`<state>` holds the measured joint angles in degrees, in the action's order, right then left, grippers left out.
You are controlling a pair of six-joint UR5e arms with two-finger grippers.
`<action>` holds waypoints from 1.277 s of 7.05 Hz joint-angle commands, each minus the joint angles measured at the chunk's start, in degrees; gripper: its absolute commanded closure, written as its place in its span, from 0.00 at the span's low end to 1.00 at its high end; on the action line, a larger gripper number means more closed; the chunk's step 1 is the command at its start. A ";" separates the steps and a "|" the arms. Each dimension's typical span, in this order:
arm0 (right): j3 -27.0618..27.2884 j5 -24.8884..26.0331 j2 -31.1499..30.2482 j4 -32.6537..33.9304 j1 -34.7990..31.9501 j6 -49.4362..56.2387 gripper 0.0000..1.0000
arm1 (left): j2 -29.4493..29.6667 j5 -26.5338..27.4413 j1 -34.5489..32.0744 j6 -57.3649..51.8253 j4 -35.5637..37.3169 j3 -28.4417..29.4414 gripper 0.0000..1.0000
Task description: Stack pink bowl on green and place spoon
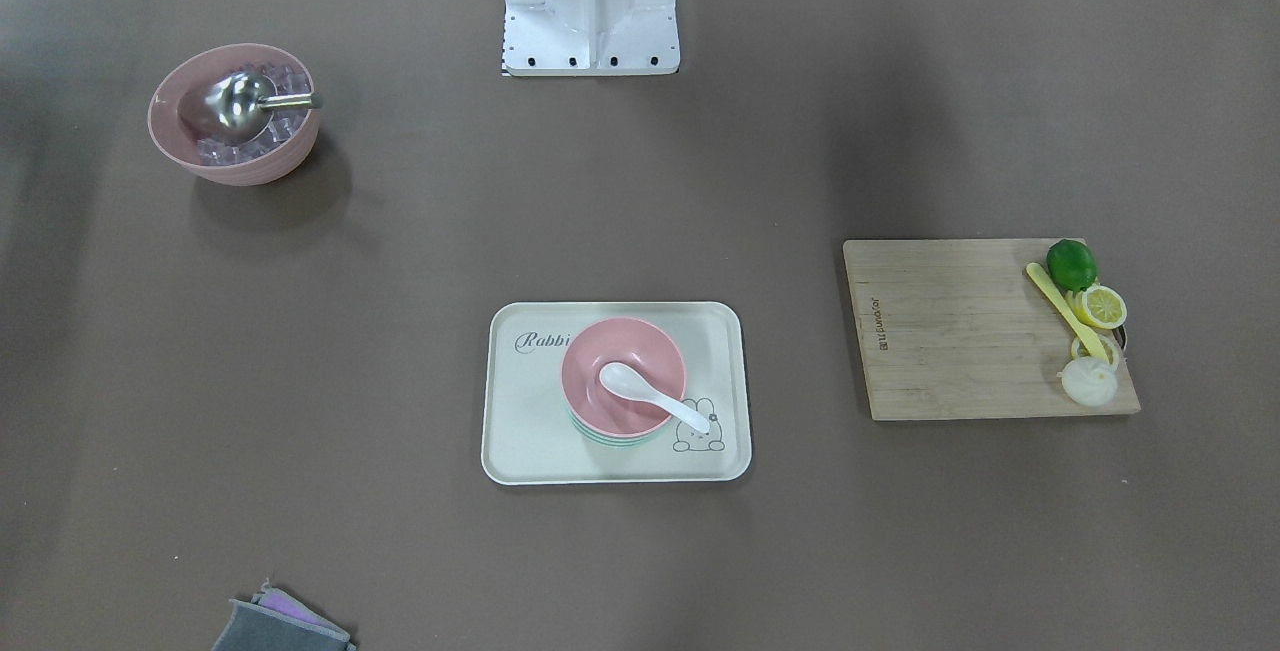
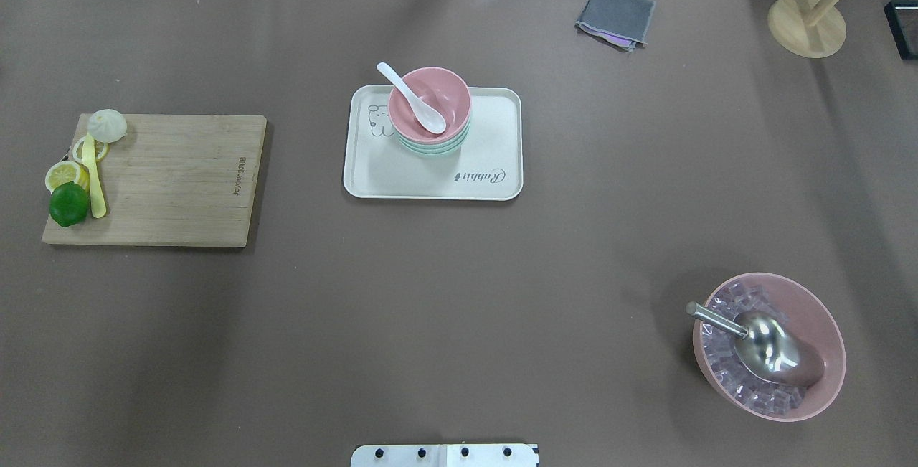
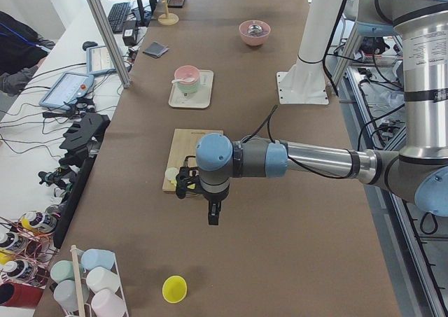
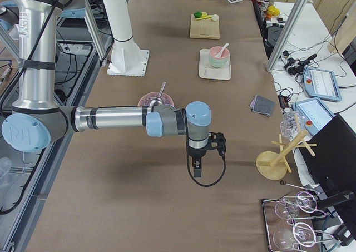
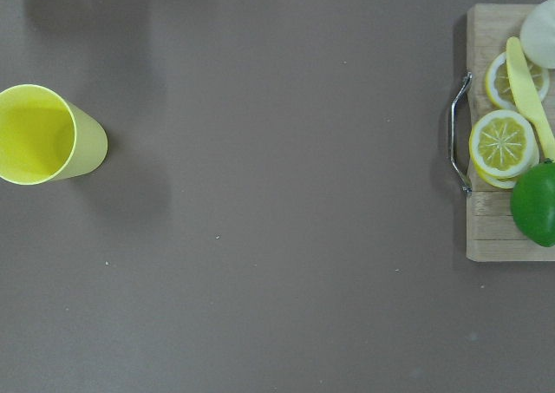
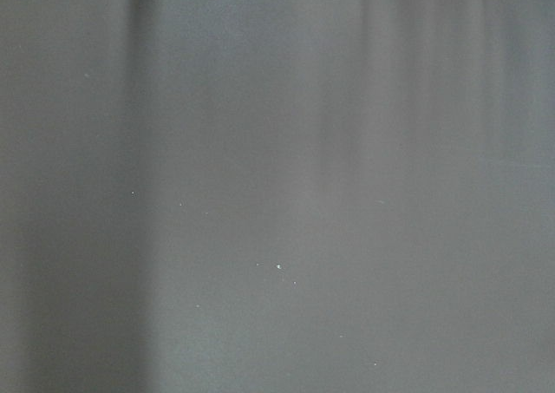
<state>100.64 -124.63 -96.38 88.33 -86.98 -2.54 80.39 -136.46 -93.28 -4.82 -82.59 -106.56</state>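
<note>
The brown table [image 2: 459,295] runs wide under the overhead camera. From its left end you meet the wooden cutting board [image 2: 179,180], then the cream rectangular tray [image 2: 495,130] at centre, then the large pink bowl of ice cubes [image 2: 810,298] at the right. On the tray the small pink plastic bowl [image 2: 445,94] sits nested in the mint-green bowl [image 2: 430,148], and the white ceramic spoon [image 2: 412,97] lies inside it, handle jutting over the rim. So the job looks done to me, and what remains is to keep both arms well away from the stack. Only the side views show the arms at all: the left gripper [image 3: 213,217] hangs beyond the board's end and the right gripper [image 4: 197,169] past the ice bowl. From there you cannot tell how wide either claw stands, though neither appears to carry anything. The left wrist view alone catches the yellow plastic cup [image 5: 43,133] up close; the right wrist view gives only bare table.
</note>
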 commanded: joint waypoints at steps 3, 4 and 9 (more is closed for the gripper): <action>1.67 -3.94 -5.30 -0.97 0.06 0.25 0.00 | -0.15 -0.03 0.03 -0.19 -0.03 -0.22 0.02; 1.84 -3.96 -6.10 -1.05 0.06 0.16 0.00 | -0.58 -0.03 0.12 -0.19 -0.03 -0.23 0.02; 0.96 -4.66 -6.10 -1.76 0.15 -0.19 0.00 | -1.11 -0.12 0.03 -0.19 -0.12 -0.22 0.02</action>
<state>101.62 -129.22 -102.49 86.64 -86.84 -2.71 79.29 -136.58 -93.25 -5.01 -82.64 -106.73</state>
